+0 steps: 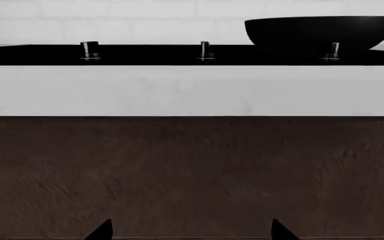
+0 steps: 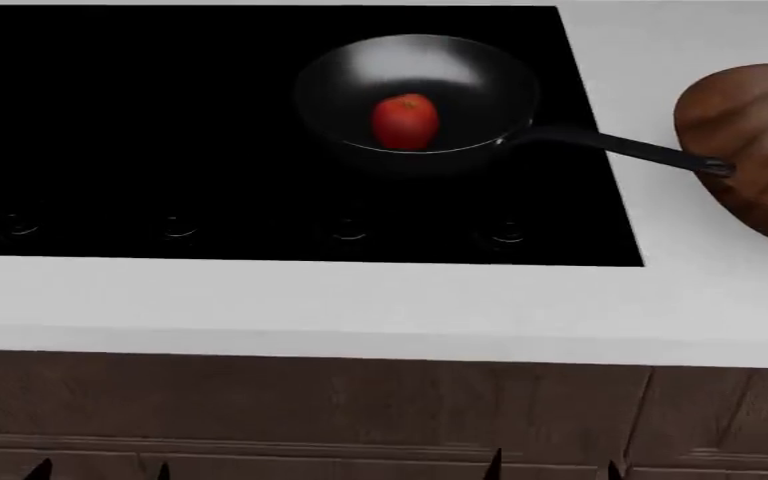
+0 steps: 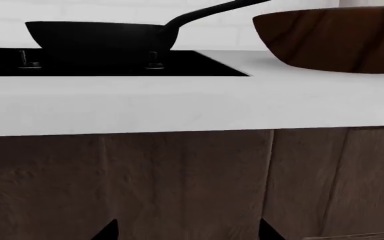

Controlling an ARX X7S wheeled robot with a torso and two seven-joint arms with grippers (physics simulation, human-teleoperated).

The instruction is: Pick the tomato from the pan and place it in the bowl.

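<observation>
Head view shows the small glossy red tomato sitting inside the round, deep black frying pan, which rests on the black glass cooktop. Beside the pan, past the tip of its long straight handle, stands the wide shallow bowl of dark reddish-brown wood on the white countertop. Both grippers hang low before the brown cabinet front, well below the pan: left gripper and right gripper each show two dark fingertips spread wide, holding nothing.
</observation>
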